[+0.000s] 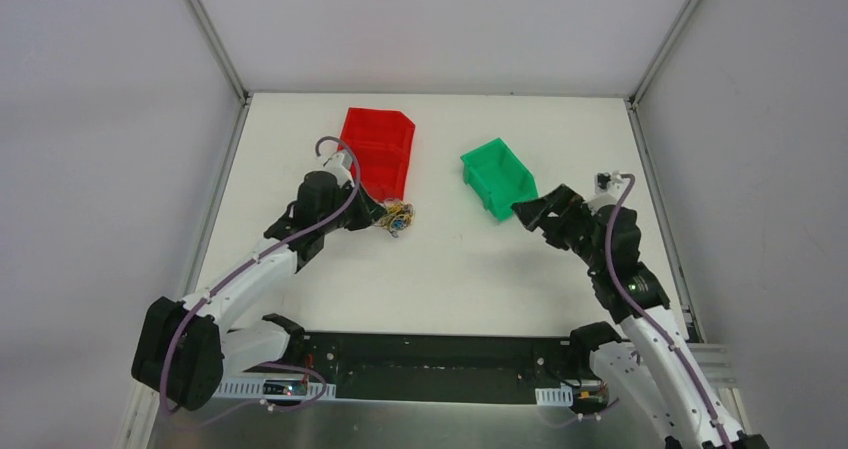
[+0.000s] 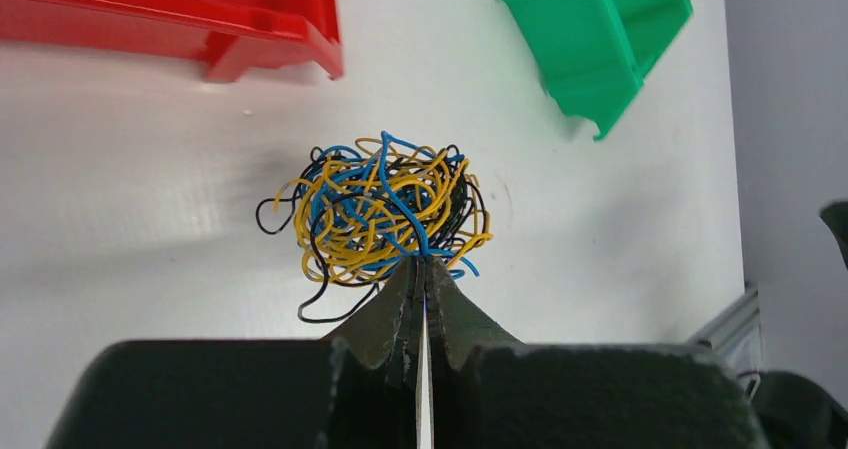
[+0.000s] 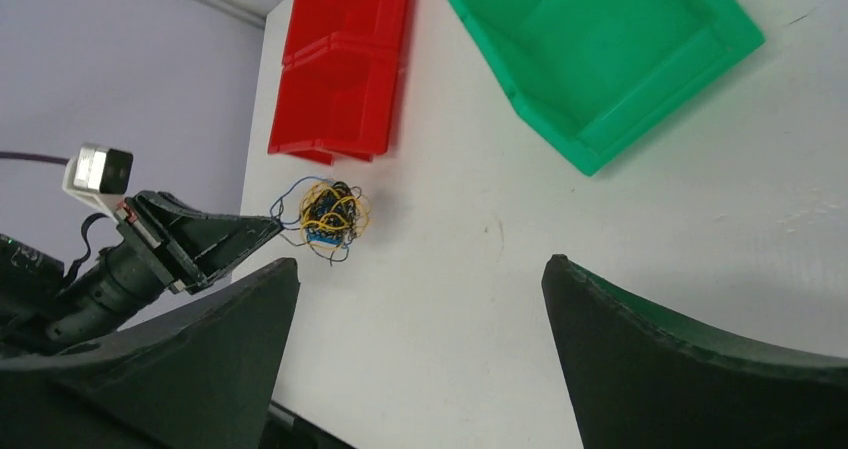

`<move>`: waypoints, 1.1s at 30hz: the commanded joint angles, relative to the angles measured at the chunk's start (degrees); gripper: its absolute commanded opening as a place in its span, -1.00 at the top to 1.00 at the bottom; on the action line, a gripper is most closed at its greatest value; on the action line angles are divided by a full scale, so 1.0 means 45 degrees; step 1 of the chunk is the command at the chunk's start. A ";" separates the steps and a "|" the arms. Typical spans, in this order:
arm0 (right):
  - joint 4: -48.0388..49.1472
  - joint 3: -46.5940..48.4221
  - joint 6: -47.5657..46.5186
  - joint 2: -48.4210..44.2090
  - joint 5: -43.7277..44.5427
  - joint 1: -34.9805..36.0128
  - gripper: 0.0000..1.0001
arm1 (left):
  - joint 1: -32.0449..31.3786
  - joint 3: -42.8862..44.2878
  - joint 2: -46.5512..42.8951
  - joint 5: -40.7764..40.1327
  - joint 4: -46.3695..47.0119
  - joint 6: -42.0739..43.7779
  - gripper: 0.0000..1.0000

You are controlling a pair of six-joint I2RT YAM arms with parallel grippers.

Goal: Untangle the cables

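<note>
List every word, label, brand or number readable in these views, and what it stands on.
None can be read.
The red bin, green bin, cables and table show no print.
Any marking on the small board at the left arm's base is too small to read.

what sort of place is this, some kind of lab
Probably a robot lab test cell: a white table boxed in by plain grey panels, left arm and right arm bolted at its near edge, and only a red bin, a green bin and a clump of wires on it.
</note>
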 commanded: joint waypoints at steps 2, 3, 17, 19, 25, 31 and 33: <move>0.2201 0.0020 -0.0193 0.1116 -0.2945 0.0182 -0.92 | -0.1124 0.1055 -0.0162 0.1460 0.0474 0.0812 1.00; 0.2333 0.0003 -0.0223 0.1297 -0.3084 0.0248 -0.92 | -0.1265 0.1274 -0.0084 0.1546 0.0420 0.0701 1.00; 0.3635 0.0191 -0.1183 0.4149 -0.2004 0.2726 -0.63 | -0.2950 0.3306 0.1986 0.3573 0.1313 0.1399 1.00; 0.3640 0.0282 -0.1345 0.4456 -0.1831 0.2989 -0.57 | -0.3137 0.3232 0.2098 0.3792 0.1478 0.1807 1.00; 0.3657 0.0772 -0.1970 0.5137 -0.2256 0.3968 -0.40 | -0.3394 0.2978 0.1610 0.4271 0.1570 0.2409 1.00; 0.3170 0.1152 -0.2581 0.5260 -0.1376 0.4963 -0.35 | -0.3494 0.2924 0.1645 0.4789 0.1572 0.2624 1.00; 0.3087 0.1150 -0.2633 0.5108 -0.1112 0.5043 -0.22 | -0.3548 0.3044 0.1869 0.5069 0.1540 0.2678 1.00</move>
